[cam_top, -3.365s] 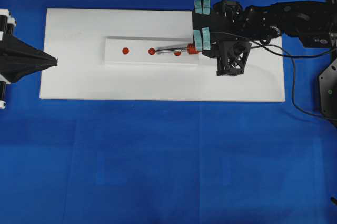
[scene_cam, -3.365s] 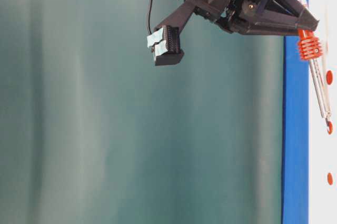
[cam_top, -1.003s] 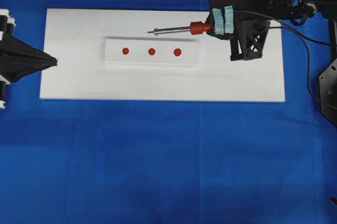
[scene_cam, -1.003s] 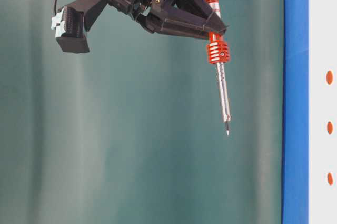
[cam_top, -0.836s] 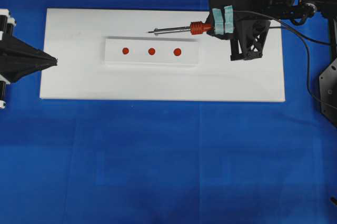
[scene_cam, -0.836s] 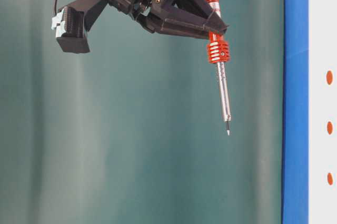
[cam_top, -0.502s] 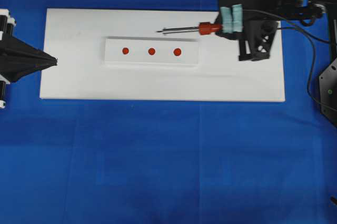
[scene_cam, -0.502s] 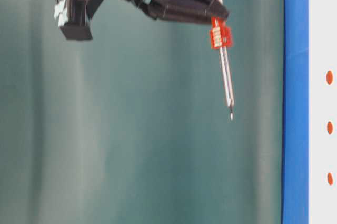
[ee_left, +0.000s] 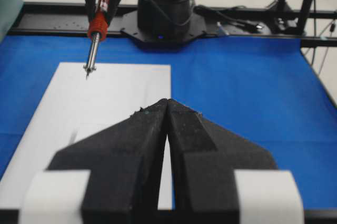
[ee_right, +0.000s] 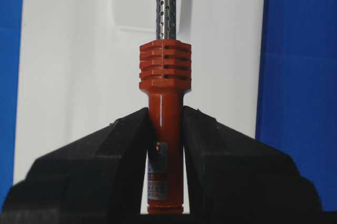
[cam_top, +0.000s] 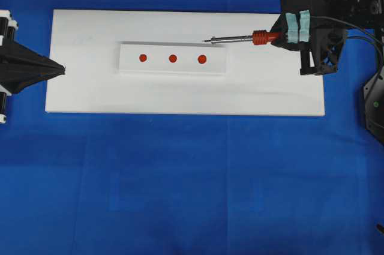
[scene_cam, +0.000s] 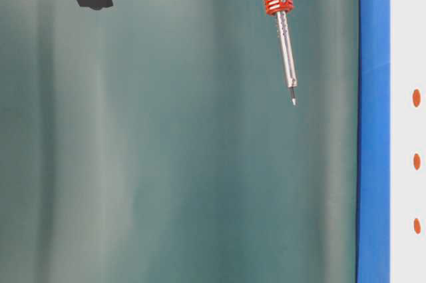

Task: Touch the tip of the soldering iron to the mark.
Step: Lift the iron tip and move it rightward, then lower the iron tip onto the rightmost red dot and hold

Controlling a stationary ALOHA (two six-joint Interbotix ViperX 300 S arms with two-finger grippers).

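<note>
My right gripper (cam_top: 281, 34) is shut on the red-orange handle of the soldering iron (cam_top: 259, 37), which hangs in the air over the back right of the white board (cam_top: 180, 96). The silver shaft points left. The tip (cam_top: 206, 41) hovers just behind the right end of a raised white strip (cam_top: 129, 51) that bears three red marks (cam_top: 173, 59). In the table-level view the tip (scene_cam: 293, 102) is well clear of the marks (scene_cam: 417, 161). In the right wrist view the fingers (ee_right: 126, 139) clamp the handle (ee_right: 165, 71). My left gripper (cam_top: 60, 70) rests shut and empty at the board's left edge.
A black cord (cam_top: 354, 33) trails from my right arm past the board's right edge to a black mount (cam_top: 375, 105). Blue cloth (cam_top: 192, 189) surrounds the board. A green backdrop (scene_cam: 166, 163) fills the table-level view.
The tip was on the middle mark earlier. Since then my right gripper has lifted the iron off it, and over the last second carried it rightward. The left gripper has not moved.
</note>
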